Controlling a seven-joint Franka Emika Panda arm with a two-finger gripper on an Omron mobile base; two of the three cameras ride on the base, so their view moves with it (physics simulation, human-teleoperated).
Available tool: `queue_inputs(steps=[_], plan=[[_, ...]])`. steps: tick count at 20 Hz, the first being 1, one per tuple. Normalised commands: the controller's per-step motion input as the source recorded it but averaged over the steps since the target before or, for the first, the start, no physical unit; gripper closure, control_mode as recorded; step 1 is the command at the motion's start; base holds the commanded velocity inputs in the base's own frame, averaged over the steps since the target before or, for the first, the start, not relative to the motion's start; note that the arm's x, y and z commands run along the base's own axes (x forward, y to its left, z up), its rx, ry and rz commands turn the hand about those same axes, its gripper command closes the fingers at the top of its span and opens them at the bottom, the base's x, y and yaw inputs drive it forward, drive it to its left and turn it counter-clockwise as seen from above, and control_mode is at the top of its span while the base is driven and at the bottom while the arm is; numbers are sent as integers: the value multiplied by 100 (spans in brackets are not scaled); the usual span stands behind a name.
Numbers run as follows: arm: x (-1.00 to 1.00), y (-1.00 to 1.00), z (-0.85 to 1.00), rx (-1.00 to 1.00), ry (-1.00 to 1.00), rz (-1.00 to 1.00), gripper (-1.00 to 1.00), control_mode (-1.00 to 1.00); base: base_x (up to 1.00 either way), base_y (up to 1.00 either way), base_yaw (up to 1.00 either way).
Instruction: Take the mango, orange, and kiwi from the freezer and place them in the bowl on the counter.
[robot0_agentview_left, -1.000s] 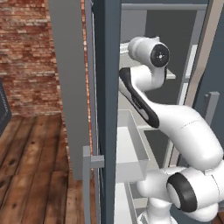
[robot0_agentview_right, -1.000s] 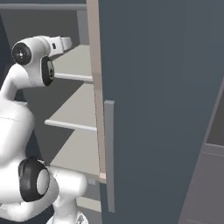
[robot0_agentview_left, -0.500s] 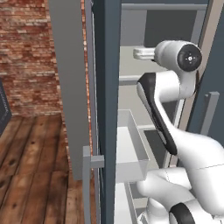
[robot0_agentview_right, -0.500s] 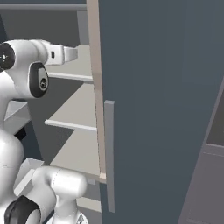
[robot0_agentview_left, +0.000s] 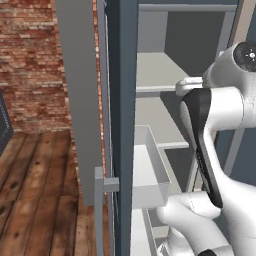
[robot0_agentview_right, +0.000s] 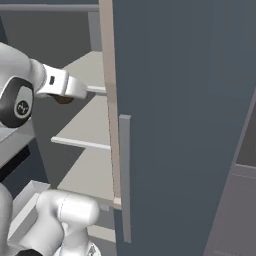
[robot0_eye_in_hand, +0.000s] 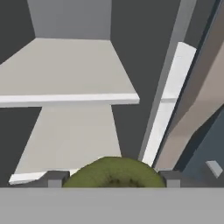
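Gripper (robot0_eye_in_hand: 112, 179) holds a kiwi (robot0_eye_in_hand: 114, 173) between its two fingertips (robot0_eye_in_hand: 55, 179); the green-brown fruit sits right at the bottom of the hand view, and a fingertip touches it on each side, so the jaws stand wide apart, about the fruit's width. In the right base view the white hand (robot0_agentview_right: 62, 86) reaches out from the arm, and a small dark brownish shape (robot0_agentview_right: 63, 100), probably the same fruit, hangs just under it; I cannot tell the fingers there.

Ahead of the hand is the open freezer (robot0_eye_in_hand: 70, 19). Two pale grey shelves (robot0_eye_in_hand: 65, 72) lie in front of the gripper, one upper and further from it, one lower and nearer, just beyond the kiwi. To the right of the fingertips, in the hand view, a white strip runs along the freezer's side wall, and beside it is the tan edge of the door (robot0_agentview_right: 190, 125). In the right base view this dark blue-grey door stands open to the right of the hand, with a long grey bar handle (robot0_agentview_right: 124, 175) on it.

Below the hand, in the left base view, a white drawer (robot0_agentview_left: 150, 175) is pulled out from the freezer, well apart from the gripper. Far to the left of the arm are a brick wall (robot0_agentview_left: 30, 65) and a wooden floor (robot0_agentview_left: 40, 190).
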Motion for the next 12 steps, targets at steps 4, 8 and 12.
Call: queue_inputs(steps=[4, 8, 12], plan=[[-71, -1, -56, 0, 17, 0, 100, -100, 0, 0, 0], [0, 0, -5, 0, -3, 0, 100, -100, 0, 0, 0], [-1, 0, -19, -1, -3, 0, 100, -100, 0, 0, 0]])
